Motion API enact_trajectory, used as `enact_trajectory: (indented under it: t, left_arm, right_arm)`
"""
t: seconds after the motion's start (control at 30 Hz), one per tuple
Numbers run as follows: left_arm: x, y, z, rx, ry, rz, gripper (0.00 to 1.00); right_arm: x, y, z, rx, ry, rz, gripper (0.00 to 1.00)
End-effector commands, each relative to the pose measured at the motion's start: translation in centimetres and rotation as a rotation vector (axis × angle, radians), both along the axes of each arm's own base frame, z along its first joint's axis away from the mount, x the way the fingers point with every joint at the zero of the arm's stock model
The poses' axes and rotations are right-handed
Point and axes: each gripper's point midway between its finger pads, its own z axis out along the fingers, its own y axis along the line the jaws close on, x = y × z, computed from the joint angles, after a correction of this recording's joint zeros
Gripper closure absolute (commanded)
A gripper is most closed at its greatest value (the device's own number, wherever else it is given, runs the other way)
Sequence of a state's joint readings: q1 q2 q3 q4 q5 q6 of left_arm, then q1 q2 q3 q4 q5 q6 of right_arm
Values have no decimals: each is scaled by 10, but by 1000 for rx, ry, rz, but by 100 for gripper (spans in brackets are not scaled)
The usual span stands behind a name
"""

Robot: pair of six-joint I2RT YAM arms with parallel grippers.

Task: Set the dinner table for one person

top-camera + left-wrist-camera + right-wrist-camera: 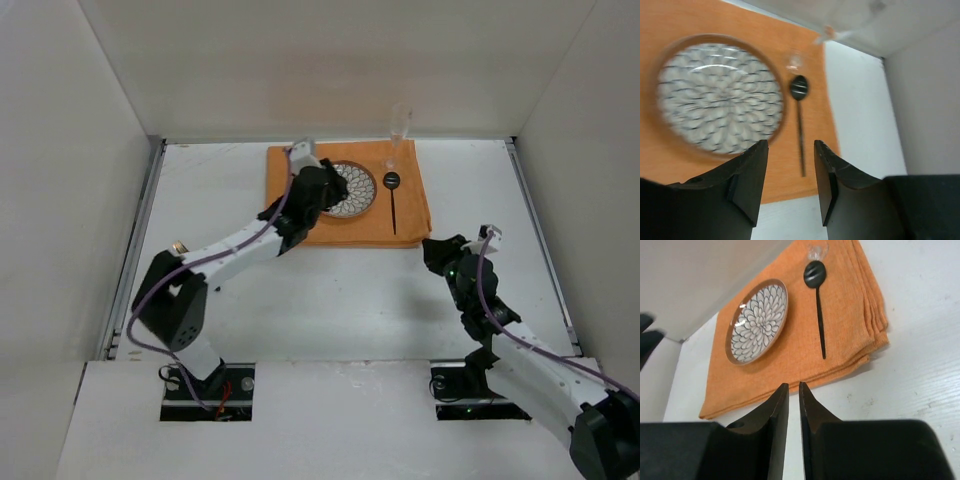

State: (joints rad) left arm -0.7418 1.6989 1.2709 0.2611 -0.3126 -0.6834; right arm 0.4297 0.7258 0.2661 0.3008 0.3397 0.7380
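On the dinner table (330, 300) lies a folded orange cloth (412, 222). A flower-patterned plate (355, 190) sits on it, with a black spoon (393, 196) to its right. A clear glass (400, 128) stands at the cloth's far edge. My left gripper (318, 198) hangs over the plate's left side. In the left wrist view that gripper (790, 147) is open and holds nothing; the plate (720, 95) and spoon (800, 120) lie beyond it. My right gripper (433, 248) is off the cloth's near right corner. In the right wrist view this gripper (794, 386) is almost shut, with nothing in the thin slit.
White walls (80, 150) close the table in on the left, the back and the right. Raised rails (140, 230) run along both side edges. The arm bases (205, 385) sit at the near edge.
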Motion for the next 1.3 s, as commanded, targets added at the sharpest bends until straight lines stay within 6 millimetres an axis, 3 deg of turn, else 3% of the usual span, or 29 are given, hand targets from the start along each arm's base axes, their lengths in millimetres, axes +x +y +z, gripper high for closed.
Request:
enact_trajectory:
  t: [0.0,0.17,0.23,0.4,0.5,0.7,0.8,0.97,1.03,1.27]
  left_arm:
    - [-16,91,-40,128,73,180,60]
    - [-85,242,-79,251,232,479,56]
    - [-114,294,-96,281,309,581,55]
    - [-167,353,-139,253,441,726,55]
    - [-170,369,-156,204,482,779,55]
    - [-156,373,-177,190,487,778,58]
    - [-149,371,-186,201,492,763,59]
    - [-141,373,-197,216,503,770,61]
    - [-140,373,-203,215,529,772,66]
    - [-145,375,-220,232,605,776,72]
  right_arm:
    - [5,16,17,12,-41,47,80]
    - [7,40,11,-16,-7,125,74]
    - [8,41,9,-29,-5,120,73]
    - [9,38,8,-36,-8,107,73]
    - [5,41,10,-29,-13,126,72]
    - [2,38,21,-19,-56,122,68]
    - [6,39,15,-37,-37,116,68]
    - [9,64,0,-76,23,194,68]
    - [11,64,-3,-93,35,189,68]
    - [7,44,14,-115,-33,93,67]
